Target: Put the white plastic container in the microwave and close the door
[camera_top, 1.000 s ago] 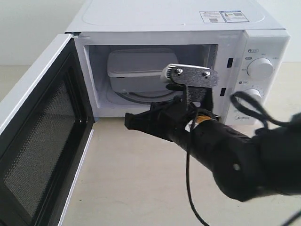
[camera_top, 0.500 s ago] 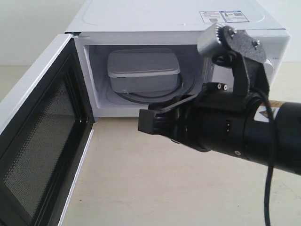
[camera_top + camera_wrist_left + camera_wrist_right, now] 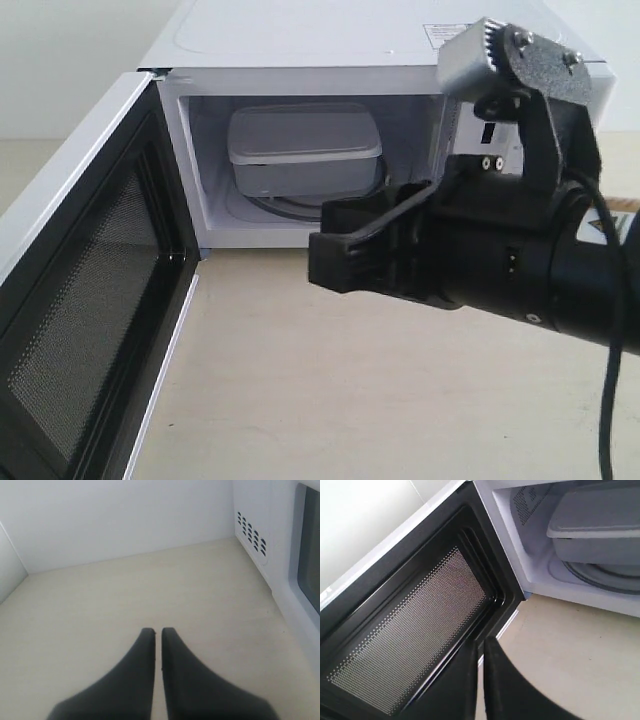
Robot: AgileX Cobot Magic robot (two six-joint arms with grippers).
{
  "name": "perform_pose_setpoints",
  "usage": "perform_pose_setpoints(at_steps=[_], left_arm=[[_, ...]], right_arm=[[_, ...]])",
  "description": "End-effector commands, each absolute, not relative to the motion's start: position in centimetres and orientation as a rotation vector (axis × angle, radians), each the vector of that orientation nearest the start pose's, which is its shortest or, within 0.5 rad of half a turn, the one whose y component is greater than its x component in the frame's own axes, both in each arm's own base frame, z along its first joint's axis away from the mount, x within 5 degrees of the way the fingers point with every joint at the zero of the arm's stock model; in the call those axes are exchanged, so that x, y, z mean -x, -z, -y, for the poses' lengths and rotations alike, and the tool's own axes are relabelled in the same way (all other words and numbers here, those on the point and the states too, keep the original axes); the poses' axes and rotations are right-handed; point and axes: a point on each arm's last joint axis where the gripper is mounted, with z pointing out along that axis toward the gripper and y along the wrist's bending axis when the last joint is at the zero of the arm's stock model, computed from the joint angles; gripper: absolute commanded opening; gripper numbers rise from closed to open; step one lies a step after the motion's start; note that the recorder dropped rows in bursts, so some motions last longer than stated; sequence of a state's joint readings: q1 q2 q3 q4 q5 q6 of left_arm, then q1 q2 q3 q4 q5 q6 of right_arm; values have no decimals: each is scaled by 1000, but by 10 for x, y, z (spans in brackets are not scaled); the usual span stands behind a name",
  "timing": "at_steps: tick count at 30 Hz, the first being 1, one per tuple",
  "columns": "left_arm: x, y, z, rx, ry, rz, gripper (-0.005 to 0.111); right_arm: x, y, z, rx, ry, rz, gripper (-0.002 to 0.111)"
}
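Note:
The white plastic container (image 3: 303,140) sits with its lid on inside the microwave (image 3: 350,35), on the glass turntable (image 3: 300,207). The door (image 3: 90,300) is swung wide open to the left, its black mesh inner face showing. My right gripper (image 3: 330,255) hovers shut and empty in front of the cavity, below and right of the container and apart from it. In the right wrist view the gripper (image 3: 481,640) points at the door's lower edge (image 3: 415,630), with the container (image 3: 600,517) off to one side. My left gripper (image 3: 156,630) is shut, empty, over bare table.
The right arm's black body (image 3: 520,260) and wrist camera bracket (image 3: 510,60) hide the microwave's dials. The left wrist view shows the microwave's vented side (image 3: 251,531) and the door's dark window (image 3: 310,545). A beige tabletop (image 3: 300,380) lies in front.
The right arm has pulled back to the right, away from the cavity, and its wrist has turned so the camera bracket stands higher. The container and door have not moved.

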State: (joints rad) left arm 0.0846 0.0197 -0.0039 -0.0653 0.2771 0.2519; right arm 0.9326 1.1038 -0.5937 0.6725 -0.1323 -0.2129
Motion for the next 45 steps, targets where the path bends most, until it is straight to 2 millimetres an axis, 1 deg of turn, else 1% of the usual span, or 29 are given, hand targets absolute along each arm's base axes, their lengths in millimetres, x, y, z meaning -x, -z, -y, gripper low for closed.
perform_pose_setpoints(at_steps=[1, 3, 5, 7, 8, 10, 11, 20, 23, 26, 38, 42, 45], left_arm=[[-56, -187, -3, -93, -177, -1777, 4], [-56, -187, -3, -93, -177, -1777, 4], [-56, -187, -3, -93, -177, -1777, 4], [-56, -187, -3, -93, -177, -1777, 4], [-56, -187, -3, -93, -177, -1777, 4], [-56, -187, -3, -93, -177, -1777, 4], [-56, -187, -3, -93, -177, -1777, 4], [-56, -187, -3, -93, -177, -1777, 4], [-56, -187, -3, -93, -177, -1777, 4], [-56, -187, -3, -93, -177, -1777, 4], [-56, -187, -3, -93, -177, -1777, 4], [-56, -188, -6, -297, -387, -1760, 4], [-56, -188, -6, -328, -413, -1757, 4]], right_arm=[[-148, -289, -157, 432, -784, -1944, 0], [-147, -292, -142, 412, -772, -1969, 0], [-148, -294, -125, 353, -736, -1959, 0], [-148, -292, -111, 293, -701, -1952, 0], [-148, -290, -99, 239, -667, -1942, 0], [-150, -290, -86, 173, -627, -1933, 0], [-150, -291, -84, 160, -619, -1925, 0], [-151, -292, -82, 152, -611, -1916, 0], [-152, -294, -81, 85, -640, -1901, 0], [-154, -297, -79, 64, -624, -1863, 0], [-155, -299, -78, 51, -615, -1839, 0], [-155, -299, -78, 53, -614, -1839, 0], [-155, -298, -78, 55, -615, -1843, 0]])
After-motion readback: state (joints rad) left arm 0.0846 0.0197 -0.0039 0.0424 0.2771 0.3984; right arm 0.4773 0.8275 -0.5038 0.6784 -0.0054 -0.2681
